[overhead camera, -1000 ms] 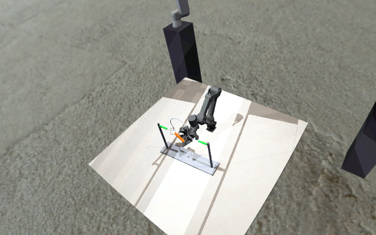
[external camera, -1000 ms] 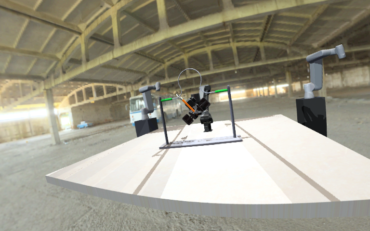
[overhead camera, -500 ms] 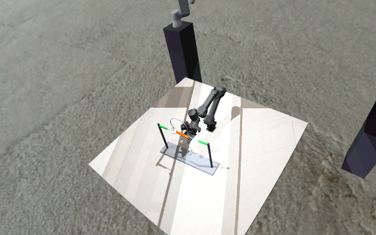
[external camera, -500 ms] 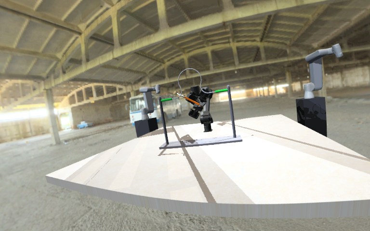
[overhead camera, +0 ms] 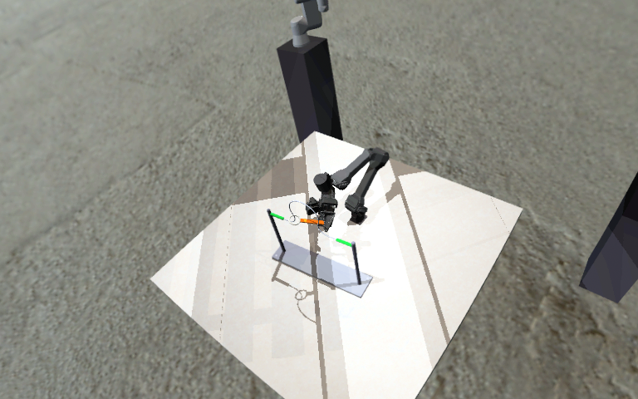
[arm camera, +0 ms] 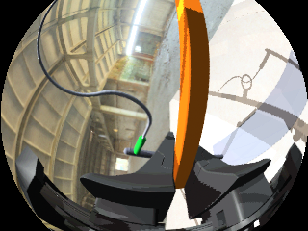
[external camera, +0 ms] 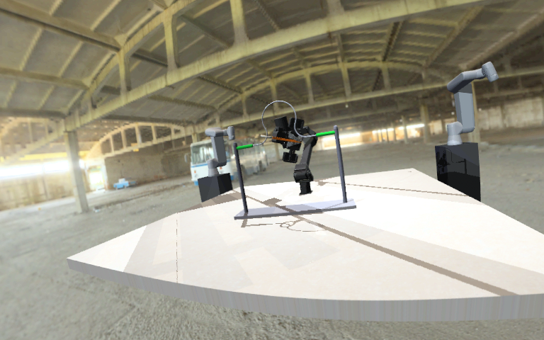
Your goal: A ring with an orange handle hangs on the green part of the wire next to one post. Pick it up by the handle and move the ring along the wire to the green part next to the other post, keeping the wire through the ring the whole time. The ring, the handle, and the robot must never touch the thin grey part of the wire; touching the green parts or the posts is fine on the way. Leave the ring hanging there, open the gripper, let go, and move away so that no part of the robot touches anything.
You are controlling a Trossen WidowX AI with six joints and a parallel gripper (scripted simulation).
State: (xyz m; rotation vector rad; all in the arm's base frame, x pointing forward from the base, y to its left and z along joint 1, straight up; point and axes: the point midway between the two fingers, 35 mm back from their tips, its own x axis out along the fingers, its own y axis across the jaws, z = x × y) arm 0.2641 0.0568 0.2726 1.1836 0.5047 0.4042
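Observation:
The orange handle [overhead camera: 311, 221] [external camera: 285, 139] [arm camera: 189, 77] lies nearly level, high above the grey base plate [overhead camera: 329, 275] [external camera: 321, 206]. My gripper [overhead camera: 324, 222] [external camera: 299, 141] [arm camera: 173, 135] is shut on the handle's end away from the ring. The small ring [overhead camera: 293, 219] [external camera: 262, 138] sits around the wire, just past the green part [overhead camera: 277, 216] [external camera: 244, 146] at the left post [overhead camera: 277, 233] [external camera: 240, 180]. The thin grey wire [overhead camera: 296, 203] [external camera: 276, 102] [arm camera: 84, 90] loops up behind it. The other green part [overhead camera: 344, 242] [external camera: 325, 133] is at the right post [overhead camera: 356, 263] [external camera: 341, 168]. I cannot tell whether the ring touches the wire.
My arm's base [overhead camera: 357, 214] [external camera: 303, 182] stands behind the wire stand on the pale table [overhead camera: 399, 329] [external camera: 360, 260]. Black pedestals with grey arms stand off the table: one at the back [overhead camera: 310, 84] [external camera: 457, 168], one at the right edge [overhead camera: 615, 253].

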